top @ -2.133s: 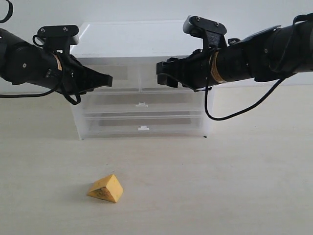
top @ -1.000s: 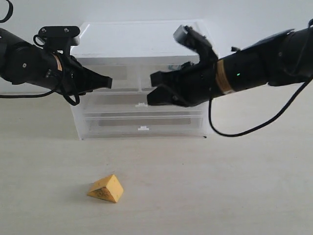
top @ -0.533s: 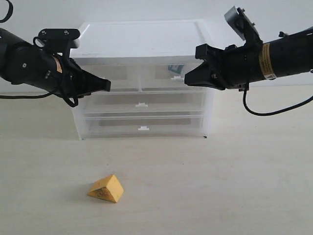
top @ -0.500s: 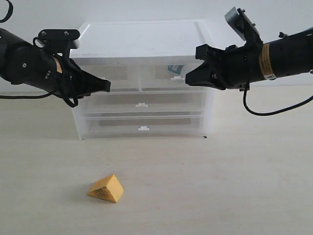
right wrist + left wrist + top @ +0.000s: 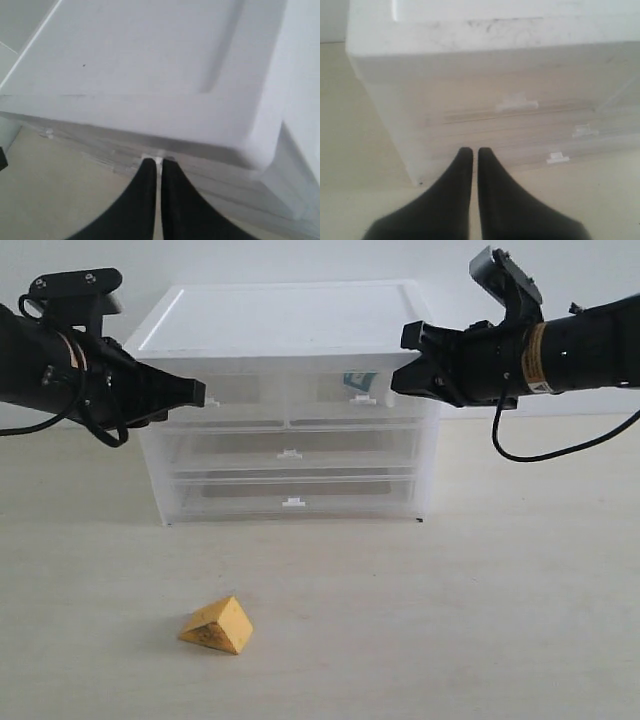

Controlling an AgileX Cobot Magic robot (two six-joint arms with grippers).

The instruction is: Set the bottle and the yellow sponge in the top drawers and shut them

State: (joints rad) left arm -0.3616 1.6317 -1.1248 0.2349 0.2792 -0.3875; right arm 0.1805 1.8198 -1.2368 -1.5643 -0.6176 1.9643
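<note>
The yellow sponge [image 5: 217,625] lies on the table in front of the drawer cabinet [image 5: 290,315], far from both grippers. Of the bottle [image 5: 358,381], only the teal label shows through the translucent front of the right top drawer [image 5: 345,392], which is pushed in. The left top drawer [image 5: 245,390] is also in. My left gripper [image 5: 198,392] [image 5: 471,152] is shut and empty, hovering by the cabinet's upper left front corner. My right gripper [image 5: 398,378] [image 5: 156,162] is shut and empty at the upper right front corner, above and beside the right drawer's tab handle [image 5: 363,398].
Two full-width drawers [image 5: 290,448] [image 5: 292,492] sit below the top pair, both pushed in, each with a small tab [image 5: 290,454]. The cabinet's white lid [image 5: 150,55] fills the upper part of the right wrist view. Bare table [image 5: 480,620] spreads around the sponge.
My right gripper swung from the front of the right top drawer to the cabinet's right corner and rose slightly. My left gripper pulled back left and up, away from the left top drawer.
</note>
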